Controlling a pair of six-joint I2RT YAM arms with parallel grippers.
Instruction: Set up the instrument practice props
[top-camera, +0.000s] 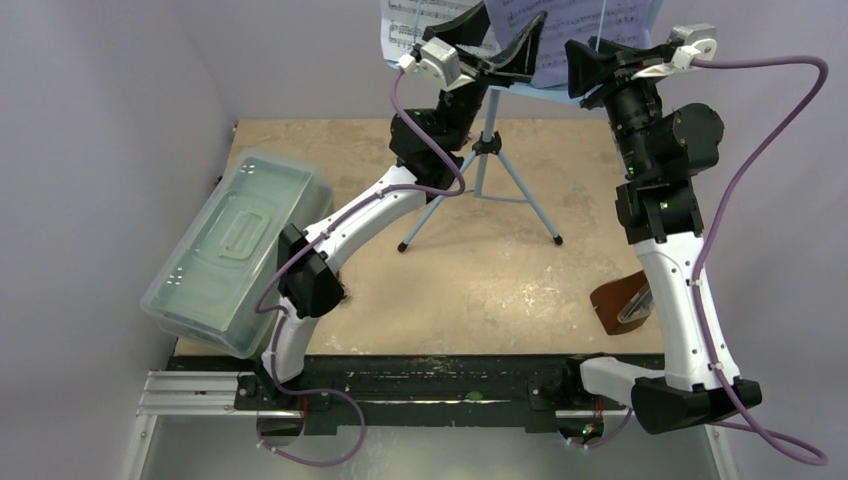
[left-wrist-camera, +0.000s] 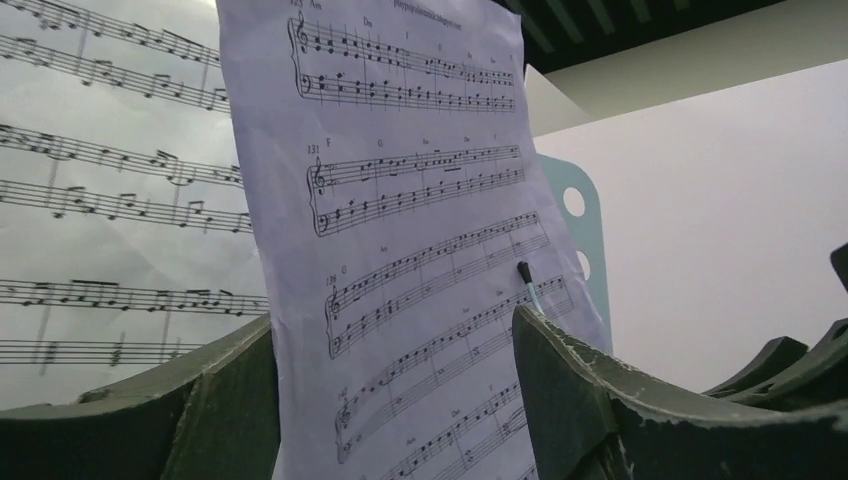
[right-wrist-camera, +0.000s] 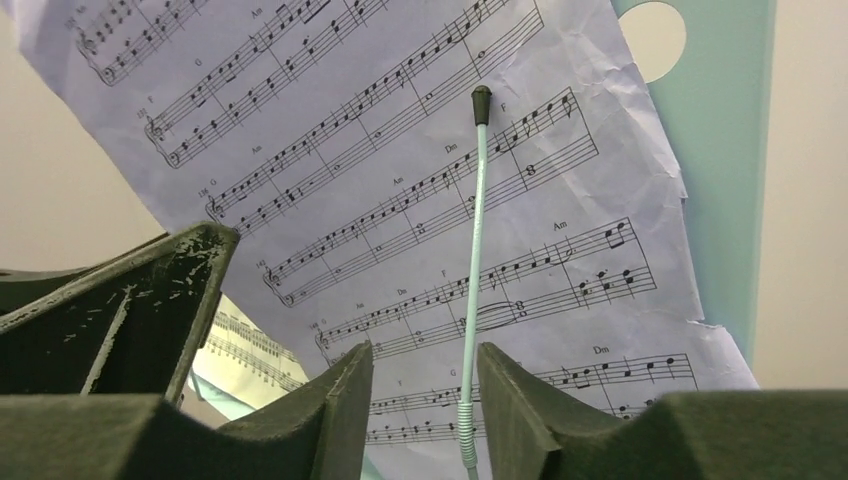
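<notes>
**Student:** Where is the music stand (top-camera: 487, 150) standing in the overhead panel?

**Tutor:** It is standing on its three legs at 12 o'clock on the table (top-camera: 500, 290), with its desk rising toward the camera. A white page (top-camera: 400, 30) is leaning on the desk at 11 o'clock. A lilac page (top-camera: 600, 25) is leaning at 1 o'clock, overlapping the white one's edge.

**Student:** What are the two grippers doing?

**Tutor:** The left gripper (top-camera: 500, 45) is reaching up to the desk from 7 o'clock. In its wrist panel the fingers (left-wrist-camera: 230, 400) are spreading wide, and the lilac page (left-wrist-camera: 400, 250) is filling the gap between them. Whether the paper is touching either finger cannot be told. The right gripper (top-camera: 588, 68) is hovering at the lilac page from 5 o'clock. Its fingers (right-wrist-camera: 300, 430) are standing slightly apart, and the stand's thin wire (right-wrist-camera: 472, 280) is running down through the gap without being clamped.

**Student:** And the remaining items?

**Tutor:** The metronome (top-camera: 615, 298) is sitting at 4 o'clock on the table, partly hidden behind the right arm (top-camera: 680, 290). The clear box (top-camera: 235, 245) is resting at 9 o'clock, overhanging the table's left edge.
</notes>
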